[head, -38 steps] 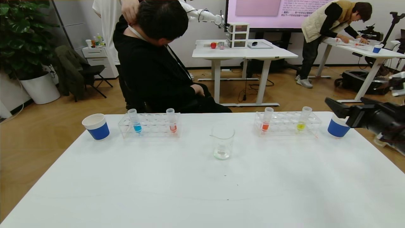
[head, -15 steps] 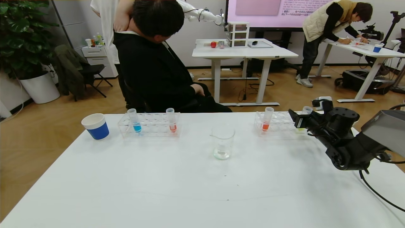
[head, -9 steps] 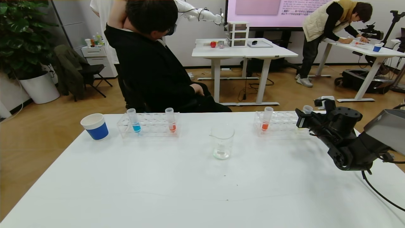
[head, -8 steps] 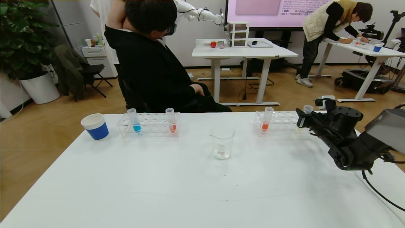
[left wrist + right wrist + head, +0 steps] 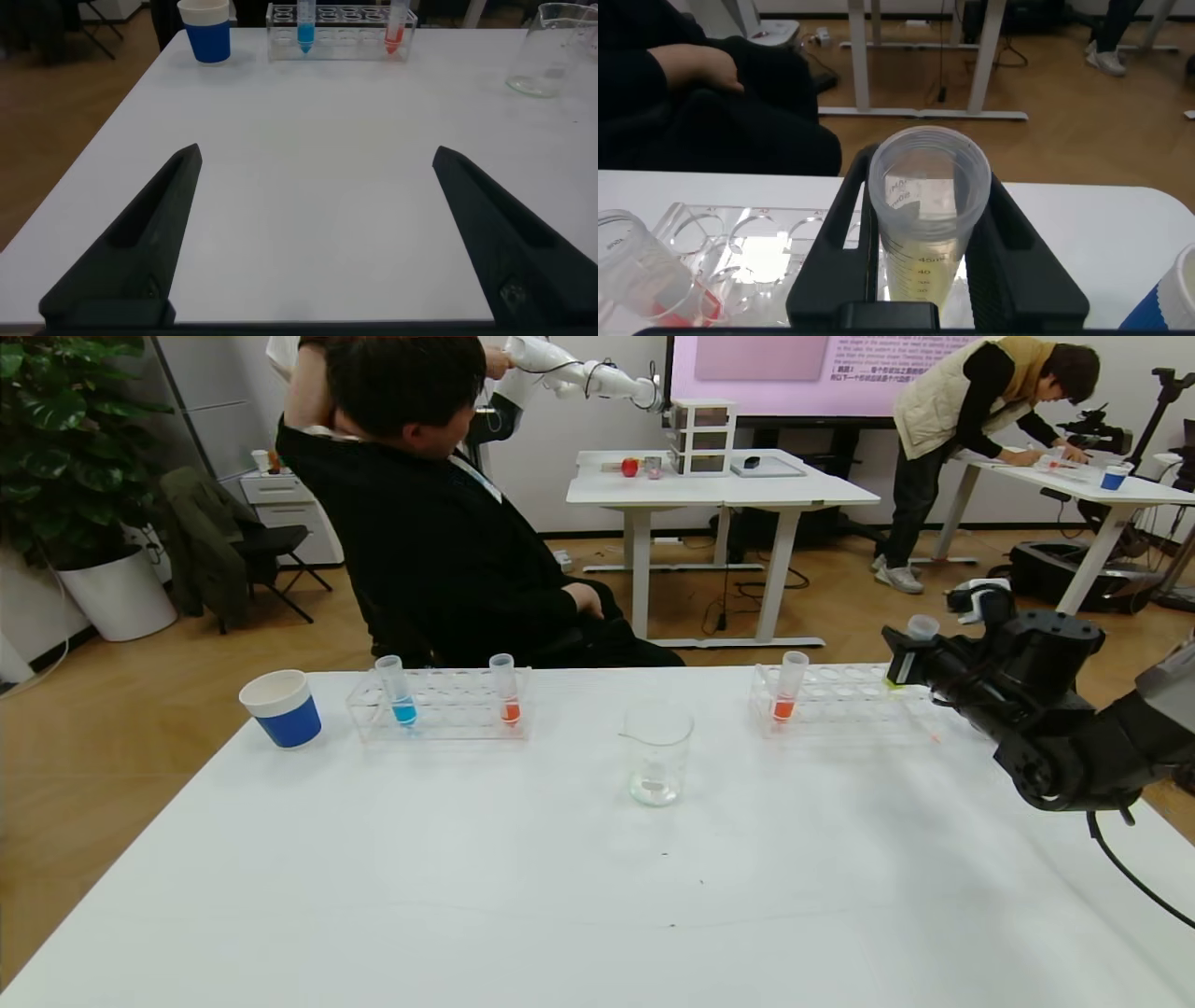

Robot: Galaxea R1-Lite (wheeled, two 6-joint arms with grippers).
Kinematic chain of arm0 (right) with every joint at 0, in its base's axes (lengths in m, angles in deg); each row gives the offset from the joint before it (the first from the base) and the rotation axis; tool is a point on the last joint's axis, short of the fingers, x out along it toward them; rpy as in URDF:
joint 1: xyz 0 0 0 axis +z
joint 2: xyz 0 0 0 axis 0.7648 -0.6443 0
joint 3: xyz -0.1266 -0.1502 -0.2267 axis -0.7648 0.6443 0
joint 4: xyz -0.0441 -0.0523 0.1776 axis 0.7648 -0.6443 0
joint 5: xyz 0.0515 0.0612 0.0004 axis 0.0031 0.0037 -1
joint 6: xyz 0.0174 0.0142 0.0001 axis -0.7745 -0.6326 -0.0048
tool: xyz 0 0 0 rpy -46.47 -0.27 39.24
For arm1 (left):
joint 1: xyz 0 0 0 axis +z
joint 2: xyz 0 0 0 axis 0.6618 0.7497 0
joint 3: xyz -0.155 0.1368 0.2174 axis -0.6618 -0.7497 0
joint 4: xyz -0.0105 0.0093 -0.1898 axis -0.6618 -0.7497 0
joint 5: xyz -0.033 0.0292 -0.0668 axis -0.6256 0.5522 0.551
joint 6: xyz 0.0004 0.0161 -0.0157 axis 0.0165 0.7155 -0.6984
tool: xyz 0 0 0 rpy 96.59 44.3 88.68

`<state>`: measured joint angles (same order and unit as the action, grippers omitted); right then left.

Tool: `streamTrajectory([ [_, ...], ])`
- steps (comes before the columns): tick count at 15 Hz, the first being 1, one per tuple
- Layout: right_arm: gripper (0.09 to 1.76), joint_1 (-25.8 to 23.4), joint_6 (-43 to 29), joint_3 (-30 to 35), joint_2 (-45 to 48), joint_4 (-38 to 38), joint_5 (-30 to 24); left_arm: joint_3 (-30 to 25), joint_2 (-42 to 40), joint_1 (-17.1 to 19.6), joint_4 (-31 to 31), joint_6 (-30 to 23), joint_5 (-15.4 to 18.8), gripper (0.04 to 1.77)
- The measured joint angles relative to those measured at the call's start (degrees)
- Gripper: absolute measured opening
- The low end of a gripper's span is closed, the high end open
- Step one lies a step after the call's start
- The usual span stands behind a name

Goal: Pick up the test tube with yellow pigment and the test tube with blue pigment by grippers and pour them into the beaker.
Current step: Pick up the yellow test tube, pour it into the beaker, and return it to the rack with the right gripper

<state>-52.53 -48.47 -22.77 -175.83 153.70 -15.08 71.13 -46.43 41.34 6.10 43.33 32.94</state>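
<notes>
Starting at the table's far left, a blue-and-white paper cup (image 5: 281, 707) stands upright near the back edge; what it holds cannot be made out. Just to its right is a clear rack (image 5: 439, 707) holding two tubes: the test tube with blue pigment (image 5: 399, 690) at the left end, cyan liquid in its lower part, and an orange-red tube (image 5: 506, 689) at the right end. Both stand upright in their holes.

The left gripper (image 5: 313, 243) shows only in its own wrist view, low over bare white table (image 5: 523, 887) well in front of that rack, its fingers spread wide with nothing between them.

Near the middle of the table stands the beaker (image 5: 657, 753), upright, apart from both racks, with only a thin pale layer at its bottom.

Further right, a second clear rack (image 5: 840, 700) carries one orange-red tube (image 5: 787, 686) at its left end.

Over that rack's right end, the right gripper (image 5: 907, 653) is clamped around the test tube with yellow pigment (image 5: 927, 219), one black finger on each side. The tube is upright and lifted clear above the rack, its rim showing above the fingers and yellow-green liquid in its lower part. In the right wrist view, a blue-and-white cup edge (image 5: 1172, 299) peeks in beside the gripper.
</notes>
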Motion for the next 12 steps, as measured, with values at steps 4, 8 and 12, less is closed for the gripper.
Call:
streamTrajectory([
  [4, 0.53, 0.0, 0.0, -0.6, 3.4, -4.2, -0.3, 0.0, 0.0, 0.0, 0.0, 0.0, 0.0, 1.72],
  [8, 0.53, 1.4, 3.4, -4.6, 5.1, -10.3, -3.2, 0.0, 0.0, 0.0, 0.0, 0.0, 0.0, 1.72],
  [12, 0.53, 5.3, 8.3, -14.5, 5.8, -19.7, -6.4, 0.0, 0.0, 0.0, 0.0, 0.0, 0.0, 1.72],
])
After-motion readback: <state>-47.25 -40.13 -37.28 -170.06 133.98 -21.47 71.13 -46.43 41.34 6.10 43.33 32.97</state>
